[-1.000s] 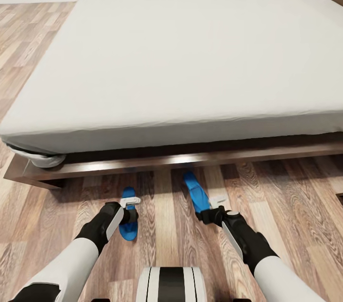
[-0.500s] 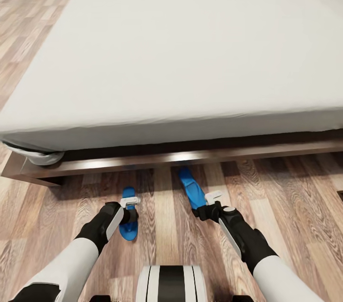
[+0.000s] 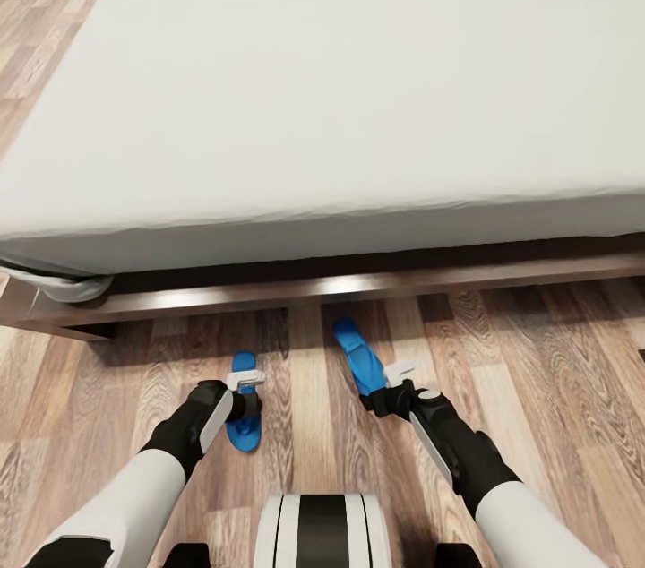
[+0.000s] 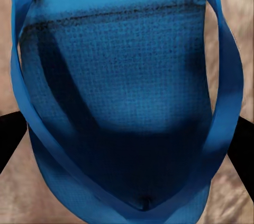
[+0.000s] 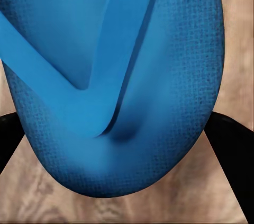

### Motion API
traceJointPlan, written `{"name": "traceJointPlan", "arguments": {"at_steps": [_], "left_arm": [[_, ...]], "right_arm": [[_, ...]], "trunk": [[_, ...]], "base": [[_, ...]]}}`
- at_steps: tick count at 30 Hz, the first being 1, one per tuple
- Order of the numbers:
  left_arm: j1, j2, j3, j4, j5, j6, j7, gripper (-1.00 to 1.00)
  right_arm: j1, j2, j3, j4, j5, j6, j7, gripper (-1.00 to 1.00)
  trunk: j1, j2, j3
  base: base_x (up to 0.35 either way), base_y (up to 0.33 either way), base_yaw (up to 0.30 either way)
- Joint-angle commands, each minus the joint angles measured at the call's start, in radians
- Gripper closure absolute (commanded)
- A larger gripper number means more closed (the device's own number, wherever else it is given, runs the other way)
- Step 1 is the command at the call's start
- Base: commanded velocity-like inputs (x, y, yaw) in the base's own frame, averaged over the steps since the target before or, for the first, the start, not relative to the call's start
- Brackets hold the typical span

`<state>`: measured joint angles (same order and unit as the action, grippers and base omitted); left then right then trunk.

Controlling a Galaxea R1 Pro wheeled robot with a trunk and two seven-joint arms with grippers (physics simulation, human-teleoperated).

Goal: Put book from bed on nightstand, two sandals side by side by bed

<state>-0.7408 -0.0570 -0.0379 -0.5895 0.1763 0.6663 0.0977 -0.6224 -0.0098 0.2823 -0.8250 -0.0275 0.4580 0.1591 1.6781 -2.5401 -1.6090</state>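
Two blue sandals are low over the wood floor just in front of the bed (image 3: pixel 340 84). My left gripper (image 3: pixel 245 382) is shut on the left sandal (image 3: pixel 244 432), whose blue straps and sole (image 4: pixel 121 91) sit between its dark fingers (image 4: pixel 8 134). My right gripper (image 3: pixel 399 371) is shut on the right sandal (image 3: pixel 356 353), which points at an angle toward the bed frame (image 3: pixel 269 295); its sole (image 5: pixel 159 128) lies between the black fingers (image 5: pixel 233 144). About a hand's width of floor separates the two sandals. The book and the nightstand are out of view.
The pale mattress overhangs the dark wooden frame, with a bunched sheet corner (image 3: pixel 63 286) at the left end. Brown plank floor (image 3: pixel 537 371) spreads to both sides of my arms. My own base (image 3: pixel 322 532) sits at the near edge.
The head view has tilted down, so the bed's far end with the book has slid out of the top. The right gripper and its sandal have shifted slightly left.
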Motion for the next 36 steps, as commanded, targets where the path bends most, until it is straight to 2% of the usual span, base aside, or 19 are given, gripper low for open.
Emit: {"name": "traceJointPlan", "arguments": {"at_steps": [1,15,36], "left_arm": [[0.0,0.0,-0.004,-0.002,0.011,0.004,0.01,1.0],[0.0,0.0,-0.003,-0.002,0.011,0.004,0.01,1.0],[0.0,0.0,-0.002,-0.003,0.011,0.003,0.011,1.0]], "right_arm": [[0.0,-0.001,0.003,-0.002,-0.003,0.005,0.0,1.0],[0.0,-0.001,0.004,-0.002,-0.003,0.005,0.0,1.0],[0.0,-0.001,0.003,-0.001,-0.003,0.005,0.0,1.0]], "trunk": [[0.0,-0.001,-0.005],[0.007,-0.004,-0.059],[0.007,-0.004,-0.059]], "base": [[0.0,0.0,0.0],[0.0,0.0,0.0],[0.012,0.0,0.0]]}}
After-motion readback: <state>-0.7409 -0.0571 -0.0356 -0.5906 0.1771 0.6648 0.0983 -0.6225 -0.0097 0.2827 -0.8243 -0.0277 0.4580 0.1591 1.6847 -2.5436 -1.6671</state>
